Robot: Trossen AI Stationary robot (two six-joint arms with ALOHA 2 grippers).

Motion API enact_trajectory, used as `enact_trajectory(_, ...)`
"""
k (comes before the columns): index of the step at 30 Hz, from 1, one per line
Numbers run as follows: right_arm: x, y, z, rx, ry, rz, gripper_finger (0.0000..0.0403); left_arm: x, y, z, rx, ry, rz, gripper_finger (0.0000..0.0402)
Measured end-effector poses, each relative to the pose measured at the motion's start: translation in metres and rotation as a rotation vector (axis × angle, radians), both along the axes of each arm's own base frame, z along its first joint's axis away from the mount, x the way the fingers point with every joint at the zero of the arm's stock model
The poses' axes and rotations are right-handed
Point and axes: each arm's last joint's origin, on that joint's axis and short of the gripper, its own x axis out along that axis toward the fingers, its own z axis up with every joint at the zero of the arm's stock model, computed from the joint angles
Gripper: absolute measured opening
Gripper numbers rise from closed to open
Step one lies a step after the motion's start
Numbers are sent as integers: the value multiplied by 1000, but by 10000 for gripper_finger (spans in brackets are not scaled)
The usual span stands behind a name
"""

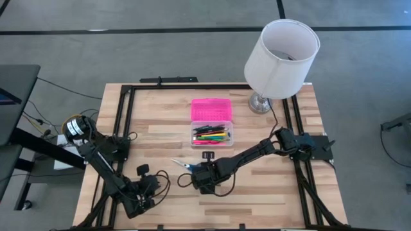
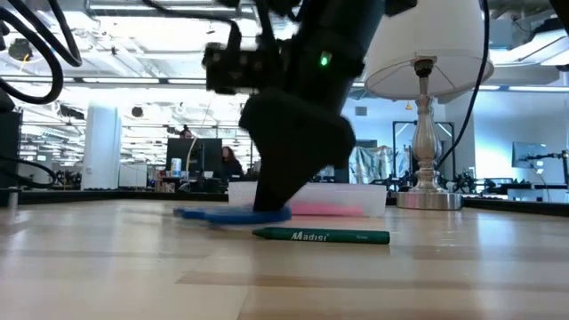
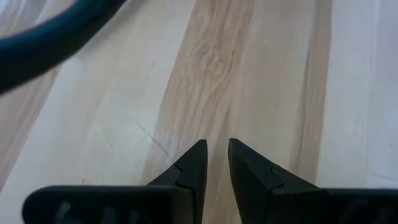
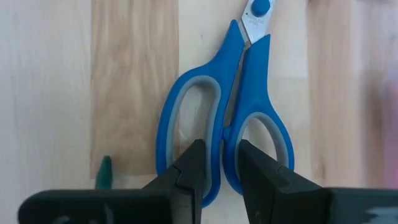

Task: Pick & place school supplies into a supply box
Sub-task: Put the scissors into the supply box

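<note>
Right now the right gripper (image 1: pixel 196 172) sits low at the centre of the high view, down over the blue-handled scissors (image 4: pixel 227 118). Its wrist view shows the two dark fingers (image 4: pixel 189 171) a narrow gap apart, straddling the strip where the two handle loops meet; whether they are actually pinching it, I cannot tell. The scissors show against the wooden table (image 1: pixel 270 186), blades pointing toward the left of the high view. A green pencil (image 2: pixel 322 236) lies on the table just in front of the gripper in the low view; its tip shows at the lower left of the right wrist view. The supply box (image 1: pixel 212 135) lies open just above the gripper in the high view, clear base full of coloured pens, pink lid (image 1: pixel 211 109) folded back above it. The left gripper (image 3: pixel 216 163) rests at the lower left of the high view, fingers slightly parted over bare wood, holding nothing. A white-shaded lamp (image 1: pixel 281 54) stands at the upper right
</note>
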Motion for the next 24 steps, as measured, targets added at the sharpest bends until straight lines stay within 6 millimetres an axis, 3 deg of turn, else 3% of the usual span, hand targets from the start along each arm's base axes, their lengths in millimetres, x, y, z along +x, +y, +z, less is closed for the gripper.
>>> enact_trajectory(12,-24,-3,45,-123,26,-40,66,0,0,0,5,-7,1,61)
enact_trajectory(19,-45,-26,66,-272,141,-144,66,1,0,1,15,-21,2,61)
enact_trajectory(24,-51,-52,69,-379,266,-140,66,2,2,1,25,-37,11,61)
